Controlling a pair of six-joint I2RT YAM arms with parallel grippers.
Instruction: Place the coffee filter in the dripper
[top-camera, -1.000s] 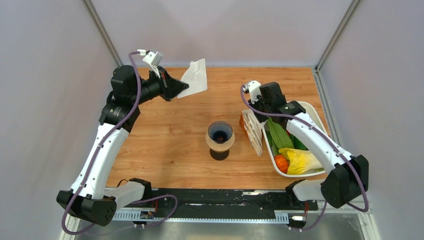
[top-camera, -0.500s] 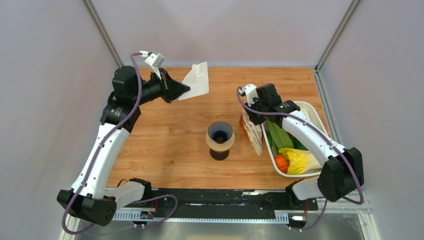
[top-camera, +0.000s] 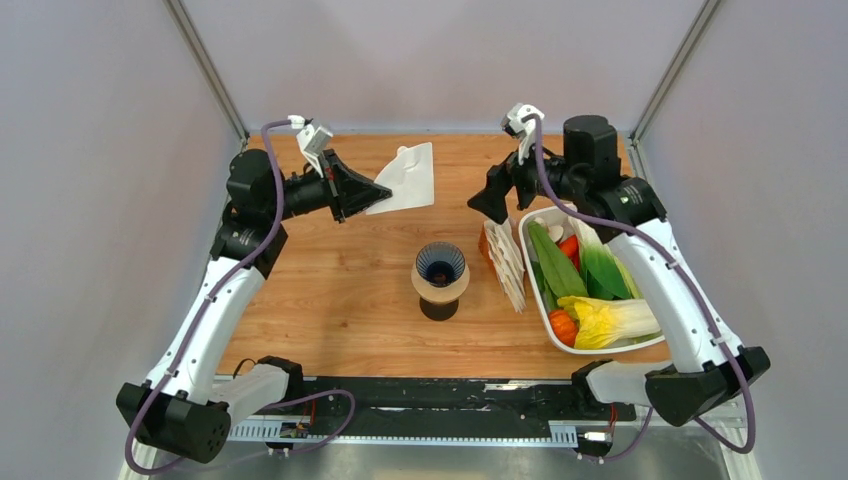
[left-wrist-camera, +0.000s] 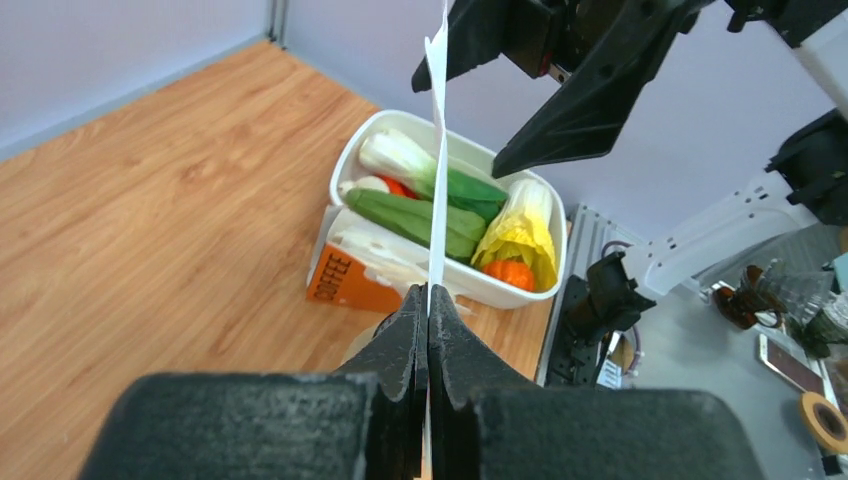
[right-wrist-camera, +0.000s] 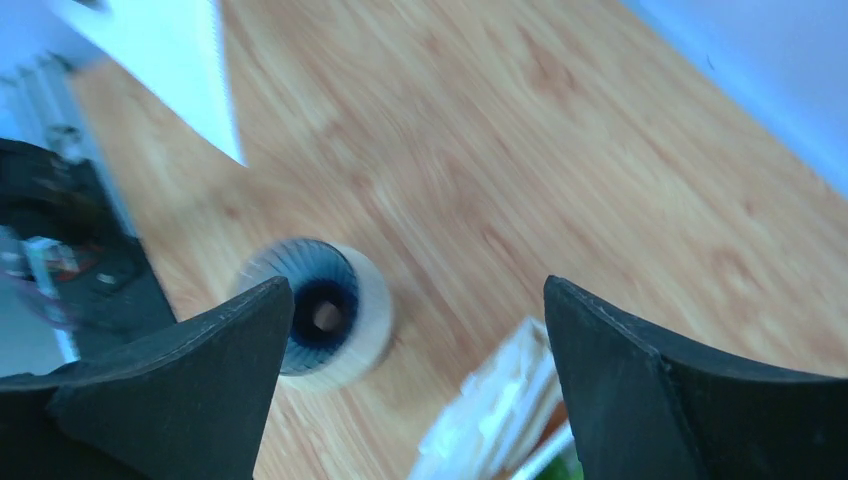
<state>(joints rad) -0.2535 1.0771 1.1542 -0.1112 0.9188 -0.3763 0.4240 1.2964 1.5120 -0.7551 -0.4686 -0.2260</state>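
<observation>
Wood tabletop (top-camera: 330, 290) | left claw (top-camera: 383, 191) clenched on coffee filter (top-camera: 410, 178) edge, aloft | right claw (right-wrist-camera: 415, 290) spread wide

From above I look down on the whole table (top-camera: 330, 290). My left wrist view shares the tub (left-wrist-camera: 505, 293), my right the dripper (right-wrist-camera: 322, 312).

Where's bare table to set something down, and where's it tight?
Free: the wood left of the dripper out to the left arm, and the near strip before it. Tight: right side, filter stack right beside the vegetable tub, narrow gap to the dripper.
</observation>
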